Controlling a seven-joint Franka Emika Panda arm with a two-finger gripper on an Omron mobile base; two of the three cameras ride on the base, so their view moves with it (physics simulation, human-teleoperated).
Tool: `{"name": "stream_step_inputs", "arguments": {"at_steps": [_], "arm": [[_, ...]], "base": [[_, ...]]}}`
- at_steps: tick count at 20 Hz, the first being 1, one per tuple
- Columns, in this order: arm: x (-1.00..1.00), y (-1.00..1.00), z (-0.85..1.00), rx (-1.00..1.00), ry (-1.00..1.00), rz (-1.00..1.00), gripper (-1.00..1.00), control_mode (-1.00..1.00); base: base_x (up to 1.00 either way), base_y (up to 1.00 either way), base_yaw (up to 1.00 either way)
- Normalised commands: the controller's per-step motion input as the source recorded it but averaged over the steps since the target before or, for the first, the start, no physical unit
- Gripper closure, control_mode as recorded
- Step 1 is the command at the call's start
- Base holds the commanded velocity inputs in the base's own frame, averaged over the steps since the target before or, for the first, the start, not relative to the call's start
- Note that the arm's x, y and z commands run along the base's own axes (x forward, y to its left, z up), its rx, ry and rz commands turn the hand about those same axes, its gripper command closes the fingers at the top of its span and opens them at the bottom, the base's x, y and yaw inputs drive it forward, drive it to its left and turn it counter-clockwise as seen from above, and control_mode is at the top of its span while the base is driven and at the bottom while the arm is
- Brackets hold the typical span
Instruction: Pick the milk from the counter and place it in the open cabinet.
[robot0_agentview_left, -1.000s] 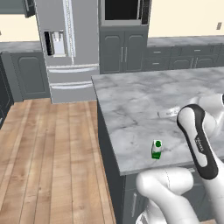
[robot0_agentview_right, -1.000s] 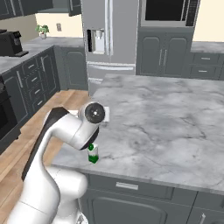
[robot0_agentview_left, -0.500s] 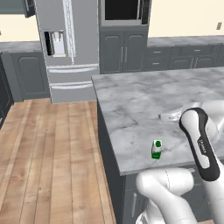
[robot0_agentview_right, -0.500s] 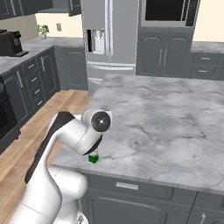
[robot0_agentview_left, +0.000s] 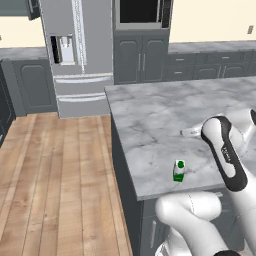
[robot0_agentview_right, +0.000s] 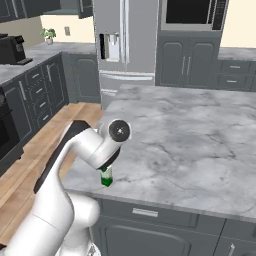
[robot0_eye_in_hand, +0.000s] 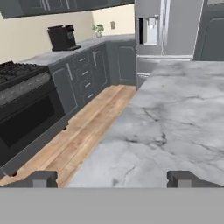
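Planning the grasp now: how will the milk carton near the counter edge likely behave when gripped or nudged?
The milk is small and taller than wide, so a sideways nudge may tip it. It stands near the counter edge, so it might fall off. Its flat sides probably suit the gripper.

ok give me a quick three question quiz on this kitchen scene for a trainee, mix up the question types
1. True or false: the milk stands upright on the counter, near its front edge.
2. Multiple choice: what colour is the milk's cap? A) red B) green C) blue
3. Fill the gap: in the hand view the gripper has its fingertips spread wide with nothing between them, so it is ____.

Key
1. True; no part of the arm touches it.
2. B; the lower band of the carton is green as well.
3. open; the two tips stand far apart over bare marble.
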Motion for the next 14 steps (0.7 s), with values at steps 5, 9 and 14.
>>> {"name": "stream_step_inputs", "arguments": {"at_steps": [5,9,14], "arm": [[0.37,-0.26,0.00,-0.01,0.03,0.00,-1.00,-1.00],[0.08,-0.03,-0.01,0.00,0.02,0.00,-1.00,-1.00],[0.00,-0.01,-0.38,0.00,-0.10,0.00,-1.00,-1.00]], "base": [[0.00,0.00,0.00],[0.00,0.00,0.00],[0.00,0.00,0.00]]}}
